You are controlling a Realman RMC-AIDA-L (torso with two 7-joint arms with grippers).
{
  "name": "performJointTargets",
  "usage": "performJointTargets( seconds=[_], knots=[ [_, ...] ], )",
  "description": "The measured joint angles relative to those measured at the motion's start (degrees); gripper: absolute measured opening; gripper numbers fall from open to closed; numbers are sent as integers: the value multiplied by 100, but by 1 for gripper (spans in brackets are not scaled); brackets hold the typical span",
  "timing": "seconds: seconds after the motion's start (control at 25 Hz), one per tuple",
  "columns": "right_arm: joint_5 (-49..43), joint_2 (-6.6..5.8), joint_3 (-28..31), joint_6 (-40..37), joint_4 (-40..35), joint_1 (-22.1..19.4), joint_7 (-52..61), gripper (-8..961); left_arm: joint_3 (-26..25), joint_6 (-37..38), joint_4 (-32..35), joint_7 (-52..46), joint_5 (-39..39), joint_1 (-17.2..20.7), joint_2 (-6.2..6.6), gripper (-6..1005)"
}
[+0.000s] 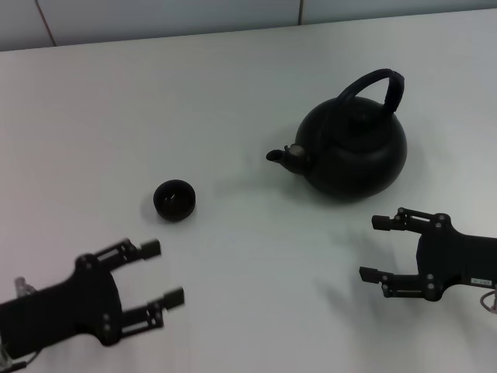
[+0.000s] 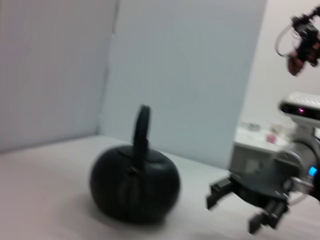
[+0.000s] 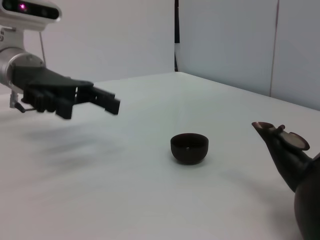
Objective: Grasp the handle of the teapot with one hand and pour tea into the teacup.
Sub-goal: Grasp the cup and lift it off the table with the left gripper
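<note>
The matte-black teapot (image 1: 353, 151) stands on the white table at the right, its spout (image 1: 281, 156) pointing left. Its arched handle (image 1: 374, 84) rises over the lid. The small dark teacup (image 1: 174, 200) sits left of the spout, a short gap away. My right gripper (image 1: 373, 249) hovers open just in front of the teapot, touching nothing. My left gripper (image 1: 163, 272) hovers open in front of the teacup, also empty. The left wrist view shows the teapot (image 2: 135, 187), its handle (image 2: 141, 127) and the right gripper (image 2: 232, 212). The right wrist view shows the teacup (image 3: 189, 147), the spout (image 3: 280, 142) and the left gripper (image 3: 112, 102).
The white table (image 1: 233, 93) runs back to a pale wall panel (image 1: 155, 15). Beyond the table, the left wrist view shows a cluttered white surface (image 2: 260, 135) and hanging cables (image 2: 300, 37).
</note>
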Motion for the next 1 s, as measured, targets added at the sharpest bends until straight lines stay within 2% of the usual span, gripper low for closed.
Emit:
performJointTargets(
  seconds=[0.12, 0.4, 0.72, 1.0],
  knots=[
    [1, 0, 13, 19, 23, 17, 0, 810, -204, -62, -59, 175, -180, 29, -12, 775],
    [36, 0, 53, 22, 38, 65, 0, 809, -1239, -540, -697, 1316, -726, 102, -15, 770],
    [45, 0, 63, 98, 46, 163, 39, 809, -1264, -630, -790, 1519, -709, 111, -19, 764],
    [43, -2, 63, 117, 49, 150, 48, 810, -859, -1081, -936, 1977, -692, 98, -34, 759]
  ],
)
